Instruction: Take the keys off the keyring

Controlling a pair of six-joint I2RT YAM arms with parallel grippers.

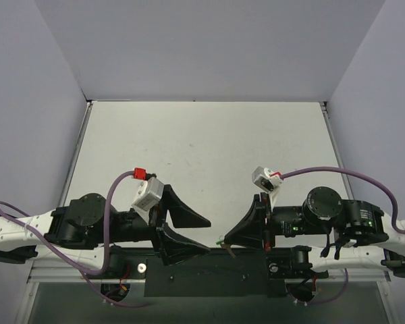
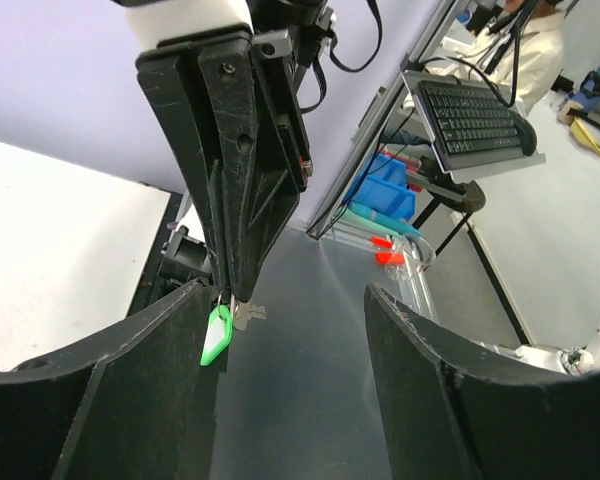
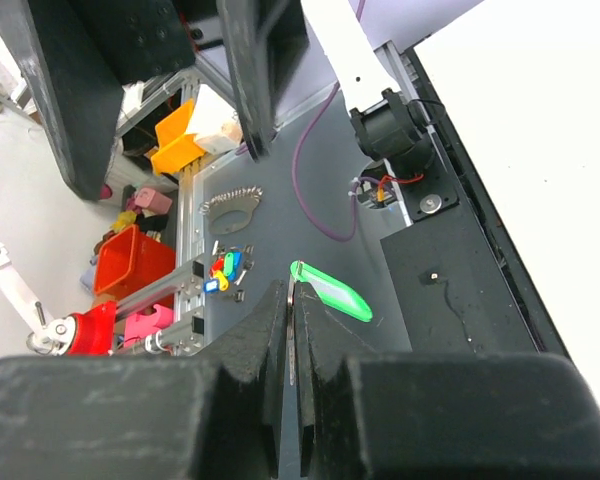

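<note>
A tiny silver-grey metal key (image 2: 246, 315) is pinched by the right gripper (image 2: 225, 290). Its green oval keyring (image 2: 216, 335) should be gripped next by the spread left gripper (image 2: 285, 290).

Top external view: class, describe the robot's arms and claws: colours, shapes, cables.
The left arm and right arm have black round joints and white shells. A purple cable loops to a white camera box on each wrist; the left box carries a red plug. The left claw and right claw each have two black, wedge-shaped fingers.

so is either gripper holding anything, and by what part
The right gripper, shut, pinches the green keyring with its key at their joined top end; the left gripper holds nothing.
</note>
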